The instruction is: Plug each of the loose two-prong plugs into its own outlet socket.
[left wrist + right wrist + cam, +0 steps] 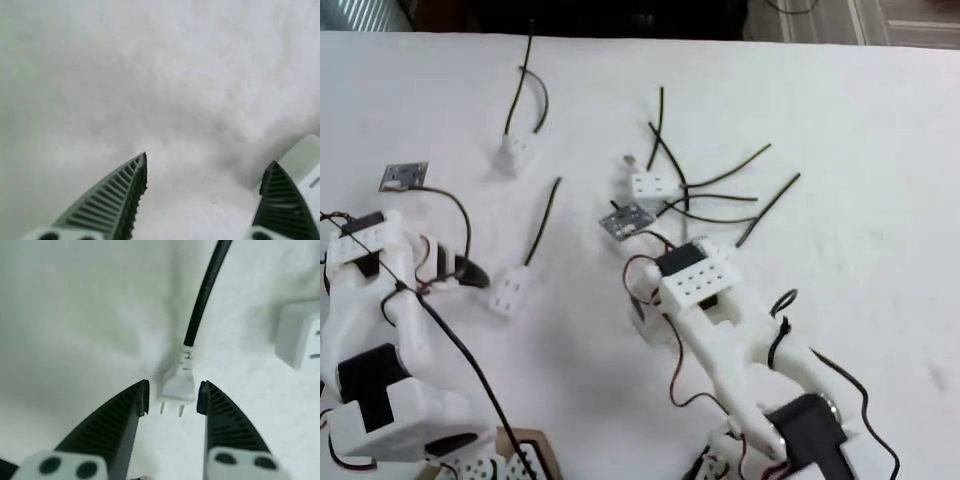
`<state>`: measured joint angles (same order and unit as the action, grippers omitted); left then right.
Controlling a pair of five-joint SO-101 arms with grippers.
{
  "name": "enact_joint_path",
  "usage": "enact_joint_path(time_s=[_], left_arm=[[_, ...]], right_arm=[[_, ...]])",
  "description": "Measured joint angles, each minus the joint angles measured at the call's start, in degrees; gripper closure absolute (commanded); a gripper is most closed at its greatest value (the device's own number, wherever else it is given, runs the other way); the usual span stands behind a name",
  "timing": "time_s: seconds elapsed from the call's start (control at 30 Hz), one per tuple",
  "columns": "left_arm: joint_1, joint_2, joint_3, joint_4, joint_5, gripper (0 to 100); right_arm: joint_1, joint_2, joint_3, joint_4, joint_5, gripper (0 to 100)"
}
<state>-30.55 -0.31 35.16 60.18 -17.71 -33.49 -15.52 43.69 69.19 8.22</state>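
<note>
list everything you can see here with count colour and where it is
table: 1, white, under everything
sockets: 4, white, one on the far side to the left, one mid-table, one near the left arm, one beside the right tool
plug: 1 clear, white, flat on the table between the right tool's fingers
cables: several, black, one on each socket, loose ones right of the mid-table socket
boards: 2, grey, one ahead of each arm, the other at
left tool: 1, dark fingers, open, over the table
right tool: 1, dark fingers, open, astride the plug
</note>
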Motion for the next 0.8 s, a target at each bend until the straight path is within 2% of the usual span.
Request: enact_joint_path(time_s=[0.2, 0.3, 0.57, 0.8], left_arm=[[0.0, 0.0, 0.0, 0.0, 0.0, 65], [0.0, 0.0, 0.0, 0.0, 0.0, 65], [0.0, 0.0, 0.0, 0.0, 0.0, 65], [0.0, 0.0, 0.0, 0.0, 0.0, 65]], right_arm=[[-3.08, -4.48, 2.81, 2.02, -0.18, 83.9], [-2.73, -4.22, 5.63, -0.97, -0.18, 83.9], [-0.53, 5.63, 5.54, -8.35, -0.18, 84.1], [0.09, 9.58, 5.71, -12.04, -0.18, 94.6]])
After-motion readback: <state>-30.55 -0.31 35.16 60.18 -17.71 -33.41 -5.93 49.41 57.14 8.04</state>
